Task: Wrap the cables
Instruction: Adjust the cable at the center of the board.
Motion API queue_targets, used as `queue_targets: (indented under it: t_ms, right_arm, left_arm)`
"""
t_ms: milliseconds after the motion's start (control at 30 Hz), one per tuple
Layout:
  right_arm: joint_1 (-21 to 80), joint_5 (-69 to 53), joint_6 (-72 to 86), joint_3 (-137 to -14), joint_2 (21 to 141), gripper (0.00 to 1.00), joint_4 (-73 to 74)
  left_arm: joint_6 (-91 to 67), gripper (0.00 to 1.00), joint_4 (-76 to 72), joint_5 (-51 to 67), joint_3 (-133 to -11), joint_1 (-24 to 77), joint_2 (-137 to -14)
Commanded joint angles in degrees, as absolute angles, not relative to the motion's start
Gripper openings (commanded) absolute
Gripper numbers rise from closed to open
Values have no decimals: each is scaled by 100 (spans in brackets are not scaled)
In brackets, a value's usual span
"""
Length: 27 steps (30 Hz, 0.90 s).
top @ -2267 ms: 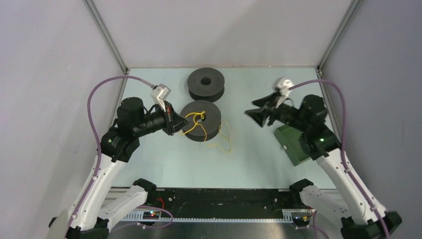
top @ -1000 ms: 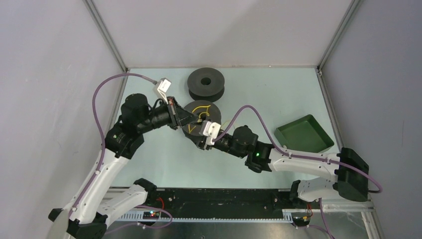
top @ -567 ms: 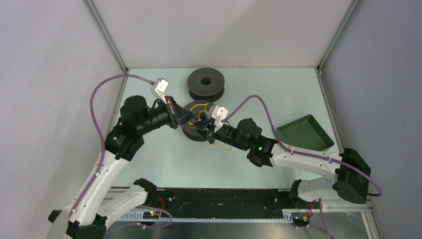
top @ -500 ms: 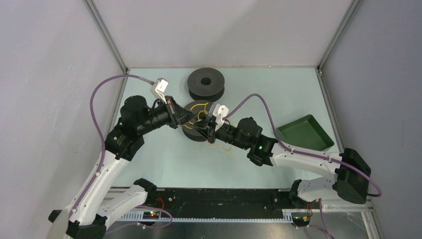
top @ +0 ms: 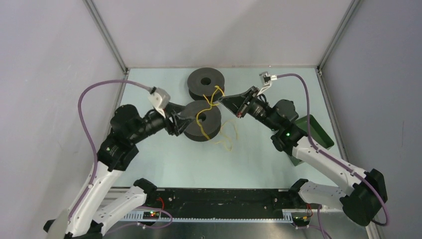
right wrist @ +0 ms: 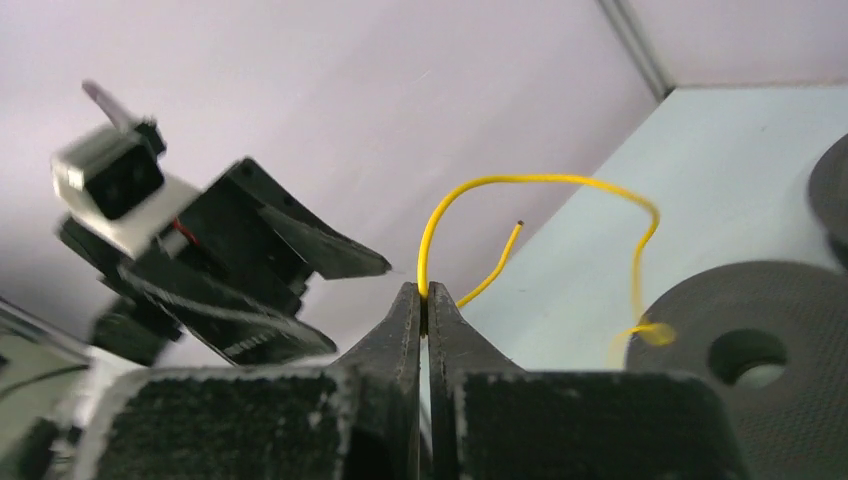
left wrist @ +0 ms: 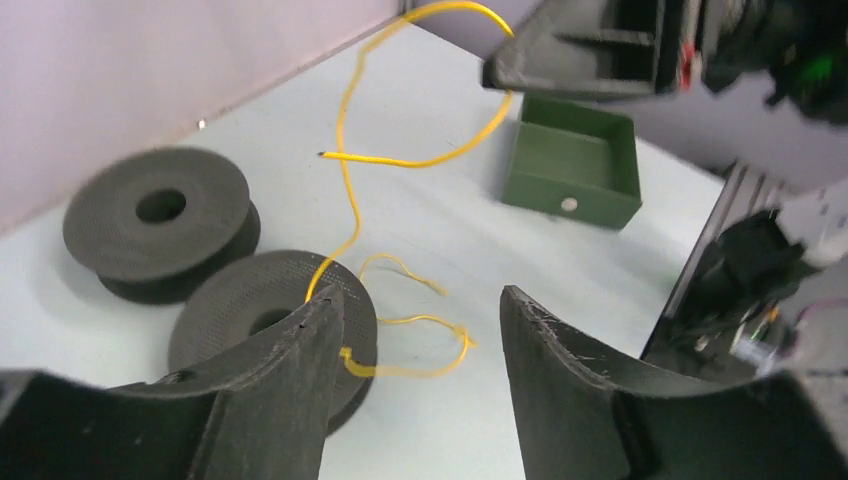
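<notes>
A yellow cable (top: 201,118) runs from my right gripper (top: 221,98) down over the near dark grey spool (top: 211,124) and trails in loose loops on the table. The right gripper (right wrist: 427,291) is shut on the cable (right wrist: 540,180) near its free end, raised between the two spools. My left gripper (top: 183,121) sits at the near spool's left side. In the left wrist view the left gripper (left wrist: 418,295) is open with nothing between its fingers; the cable (left wrist: 345,190) rises from the spool (left wrist: 250,310) beyond them.
A second dark grey spool (top: 206,82) stands behind the near one. A green tray (top: 318,133) sits at the right edge, partly under the right arm. Grey walls enclose the table on the left, back and right.
The right gripper shut on the yellow cable at the near spool, then lifted it up and back to the right. The left gripper opened, let the cable go and drew back slightly left.
</notes>
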<state>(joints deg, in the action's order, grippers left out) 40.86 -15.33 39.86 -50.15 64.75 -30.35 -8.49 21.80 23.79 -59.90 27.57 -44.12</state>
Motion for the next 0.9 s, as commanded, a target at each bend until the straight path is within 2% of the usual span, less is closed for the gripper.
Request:
queue_targets:
  t_ms: [0, 133, 300, 567, 867]
  right_arm:
    - [3926, -1828, 5568, -5023, 6086, 0, -2330]
    - [3869, -1917, 6287, -4806, 5912, 0, -2110]
    - [3867, -1975, 6599, -4669, 5738, 0, -2096]
    - [3851, -1910, 6652, -4641, 5630, 0, -1911]
    - [3853, -1973, 6854, -4606, 5727, 0, -2037]
  left_arm:
    - [1761, 64, 1666, 2016, -5525, 3477, -4229]
    - [3215, 64, 1274, 1076, -5231, 4362, -4241]
    - [3854, 66, 242, 119, -4836, 5116, -4246]
    - [4324, 67, -143, 18, -4621, 5374, -4509]
    - [4163, 55, -374, 420, -4632, 5425, -4867]
